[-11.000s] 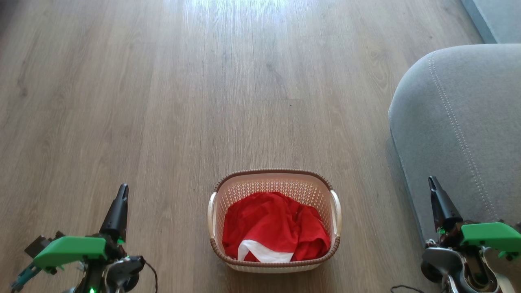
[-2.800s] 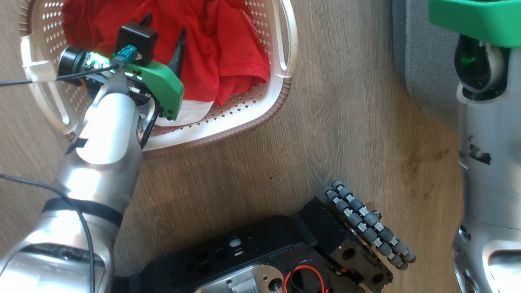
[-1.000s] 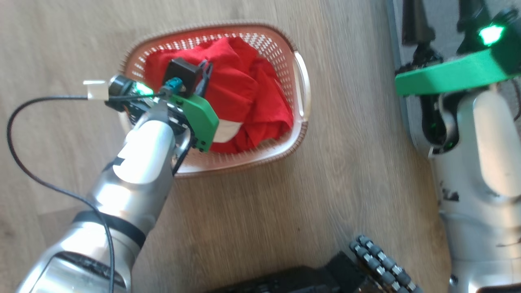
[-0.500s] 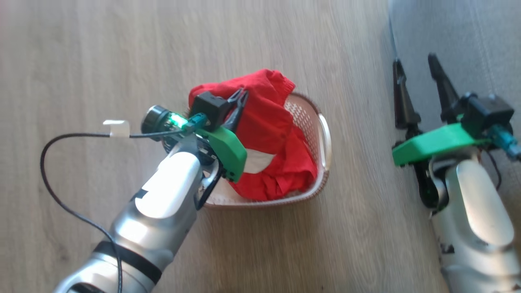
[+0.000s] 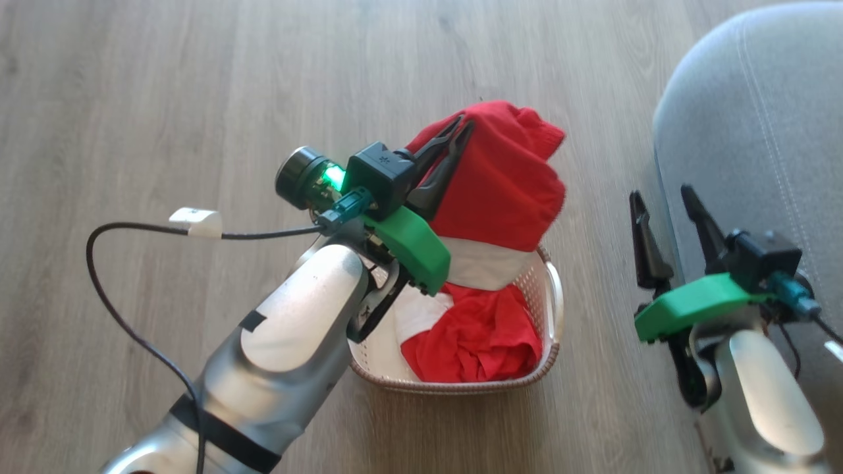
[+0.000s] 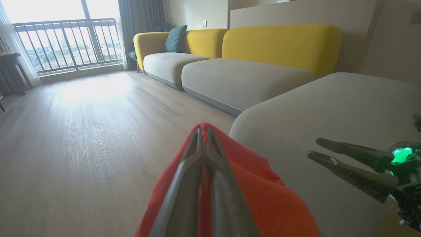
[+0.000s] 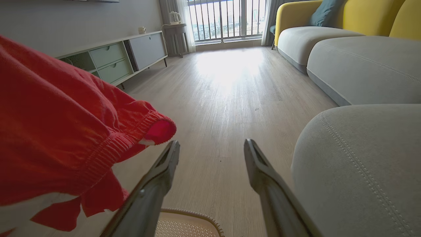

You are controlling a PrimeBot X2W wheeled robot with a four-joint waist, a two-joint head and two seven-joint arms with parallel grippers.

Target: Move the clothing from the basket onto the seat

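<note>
Clothing: one bright red soft fabric garment with a white panel
Baskets: one cream perforated plastic basket with brown woven-look rim
Grey upholstered sofa cushions: three that I can see
Teal pillows: one
My grippers: two, left gripper, right gripper

Clothing higher, partly above basket

The left forearm is rounded silver metal with a black band, and it ends in a green bracket. Beside that bracket sit a black box, a teal plug and a green-lit black cylinder. A black cable with a white tag leads off from there. Beyond the bracket, the left tool is a pair of long, dark, tapered fingers. The right tool looks the same, above its own green right bracket.
</note>
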